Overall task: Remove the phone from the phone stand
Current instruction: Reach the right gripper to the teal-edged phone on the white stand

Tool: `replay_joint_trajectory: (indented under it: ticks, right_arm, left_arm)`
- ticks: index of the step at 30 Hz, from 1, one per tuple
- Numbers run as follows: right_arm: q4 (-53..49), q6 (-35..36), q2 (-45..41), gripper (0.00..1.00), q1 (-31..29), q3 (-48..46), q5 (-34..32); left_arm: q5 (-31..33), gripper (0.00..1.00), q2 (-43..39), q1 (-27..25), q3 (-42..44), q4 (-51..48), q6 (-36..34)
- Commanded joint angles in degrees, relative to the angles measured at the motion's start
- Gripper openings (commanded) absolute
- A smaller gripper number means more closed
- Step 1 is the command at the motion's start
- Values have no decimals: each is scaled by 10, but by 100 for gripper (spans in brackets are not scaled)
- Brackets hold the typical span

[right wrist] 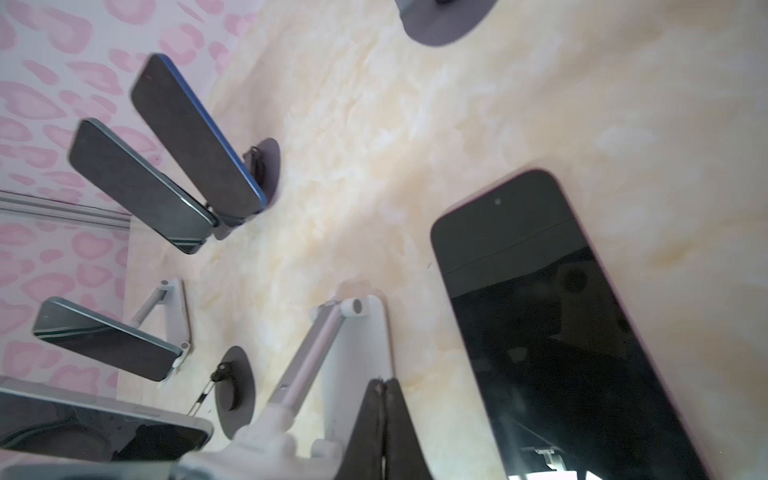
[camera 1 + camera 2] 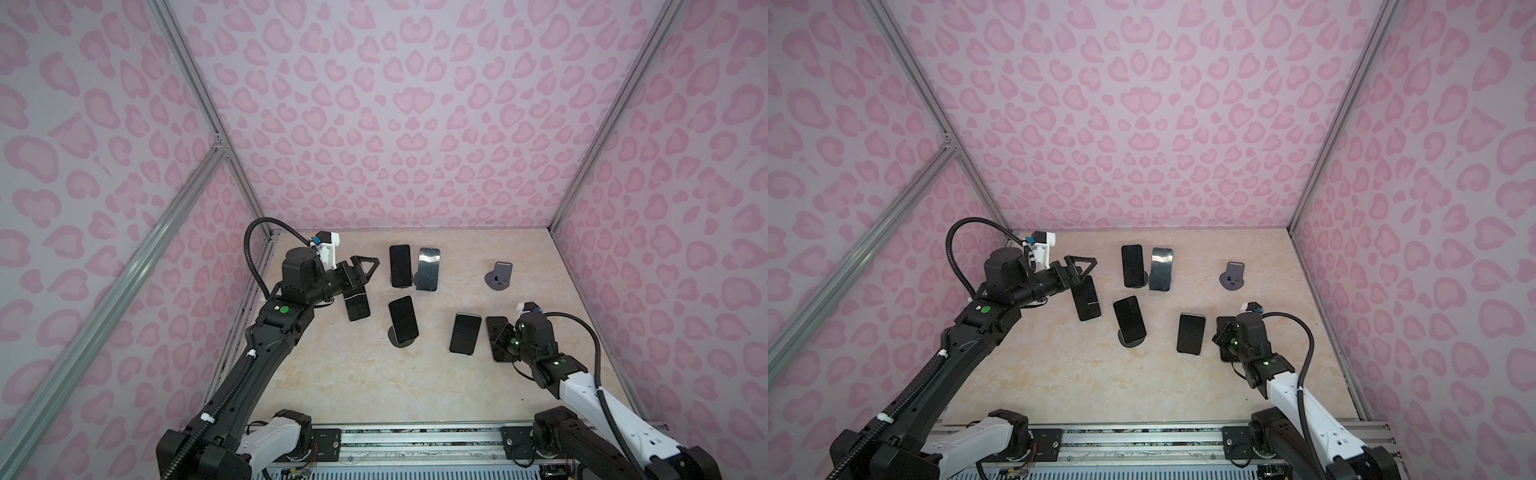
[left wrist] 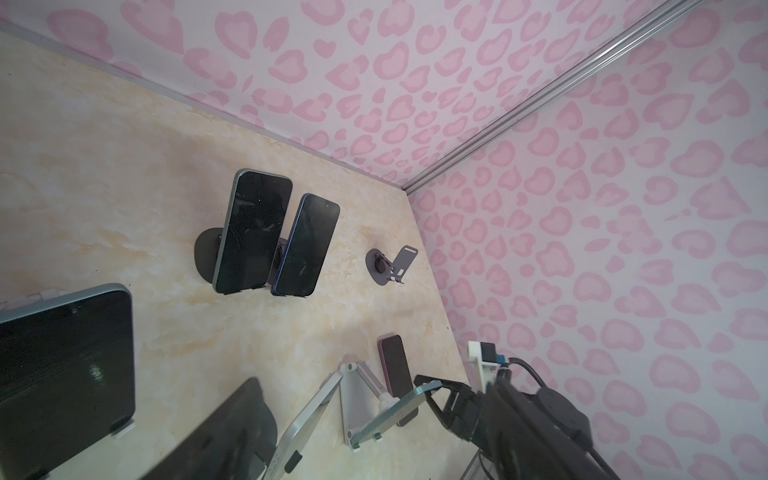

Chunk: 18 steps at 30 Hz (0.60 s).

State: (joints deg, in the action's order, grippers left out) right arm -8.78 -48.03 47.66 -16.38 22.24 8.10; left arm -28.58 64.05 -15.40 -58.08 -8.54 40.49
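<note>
**One pink-edged phone (image 1: pixel 561 332) off, five to go**

We found it flat on the table (image 2: pixel 374 395), well clear of the empty stand (image 2: pixel 500 274). The right gripper (image 1: pixel 383 415) beside it was pinched closed on nothing. The left gripper (image 2: pixel 1088 271) hung open near the leftmost phone (image 2: pixel 358 309); nothing grabbed yet.

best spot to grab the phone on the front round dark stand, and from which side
Take the phone by its two long edges, near the top, coming down from above. It leans back on the round stand with its lower end resting there, so the upper sides are likely the clearest hold.
</note>
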Motion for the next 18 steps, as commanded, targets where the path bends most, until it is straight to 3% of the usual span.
replay_joint_trajectory:
  ticks: [1,2,5,8,10,18]
  right_arm:
    - [-184,-6,-61,44,-41,49,-119]
    - [-207,-14,-71,54,-61,70,-144]
    - [-234,-28,-58,70,-120,118,-188]
    - [-245,-23,6,82,-187,185,-228]
    - [-258,-19,60,97,-225,231,-267]
    - [-279,-3,196,99,-258,327,-325]
  left_arm:
    - [2,87,-4,-1,2,7,4]
    - [1,87,-5,-2,3,8,6]
    - [3,87,-6,-4,4,8,9]
    - [0,88,-7,-7,4,7,8]
    - [2,87,-11,-9,2,5,5]
    - [11,88,-26,-11,4,2,-3]
